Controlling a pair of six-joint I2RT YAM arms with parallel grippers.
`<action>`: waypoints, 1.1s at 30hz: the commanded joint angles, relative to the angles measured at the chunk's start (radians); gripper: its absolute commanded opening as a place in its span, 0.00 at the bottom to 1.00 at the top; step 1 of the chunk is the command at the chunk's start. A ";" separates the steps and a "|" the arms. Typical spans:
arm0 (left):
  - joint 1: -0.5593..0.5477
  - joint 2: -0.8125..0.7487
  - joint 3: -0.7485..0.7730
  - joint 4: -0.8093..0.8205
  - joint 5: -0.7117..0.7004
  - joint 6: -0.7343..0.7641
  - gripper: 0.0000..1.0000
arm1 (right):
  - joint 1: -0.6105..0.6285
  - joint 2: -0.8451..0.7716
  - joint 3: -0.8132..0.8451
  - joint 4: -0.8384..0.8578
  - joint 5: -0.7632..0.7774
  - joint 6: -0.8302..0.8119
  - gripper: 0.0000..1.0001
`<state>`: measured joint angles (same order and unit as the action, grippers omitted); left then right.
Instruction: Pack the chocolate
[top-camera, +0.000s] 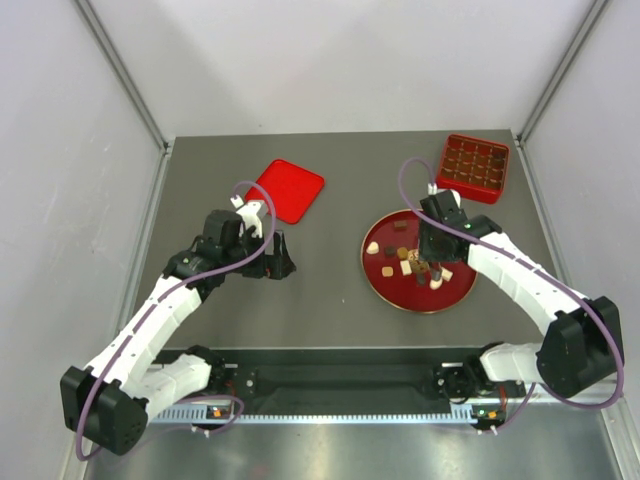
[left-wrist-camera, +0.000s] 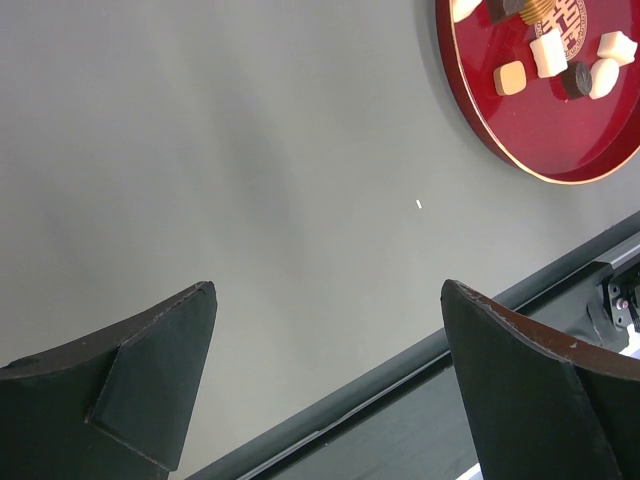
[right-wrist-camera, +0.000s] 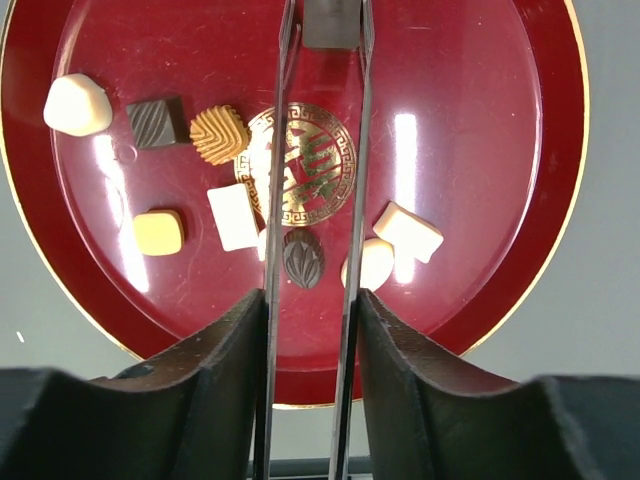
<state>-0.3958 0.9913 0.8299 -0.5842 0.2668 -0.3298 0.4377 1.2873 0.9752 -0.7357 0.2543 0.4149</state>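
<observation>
Top view: left gripper (top-camera: 280, 262) above the table (top-camera: 330, 300); right gripper (top-camera: 432, 262) over the red plate (top-camera: 385, 290) holding the chocolate (top-camera: 406, 268); left wrist: jaws spread wide, nothing between; right wrist: fingers clamp metal tongs (right-wrist-camera: 355, 200), tips either side of a dark square piece (right-wrist-camera: 330, 25).

Nine chocolates (right-wrist-camera: 160, 232), one red plate (right-wrist-camera: 520, 200), one pair of tongs (right-wrist-camera: 360, 150), one gridded box (top-camera: 473, 167), one lid (top-camera: 290, 190)

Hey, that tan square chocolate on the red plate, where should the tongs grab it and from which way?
With the tongs, pinch the tan square across its flat left and right sides, coming down from above: it lies flat on the plate with a gap on both sides.
</observation>
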 joint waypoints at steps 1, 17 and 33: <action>-0.005 0.000 -0.005 0.021 -0.006 0.006 0.99 | 0.015 -0.020 0.011 0.029 -0.009 -0.014 0.39; -0.006 0.001 -0.005 0.021 -0.006 0.006 0.99 | -0.004 -0.005 0.178 -0.054 0.008 -0.028 0.28; -0.005 -0.002 -0.006 0.023 0.000 0.006 0.99 | -0.350 0.280 0.649 -0.016 0.000 -0.149 0.27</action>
<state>-0.3958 0.9913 0.8299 -0.5842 0.2672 -0.3298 0.1207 1.5177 1.5333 -0.7952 0.2279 0.3065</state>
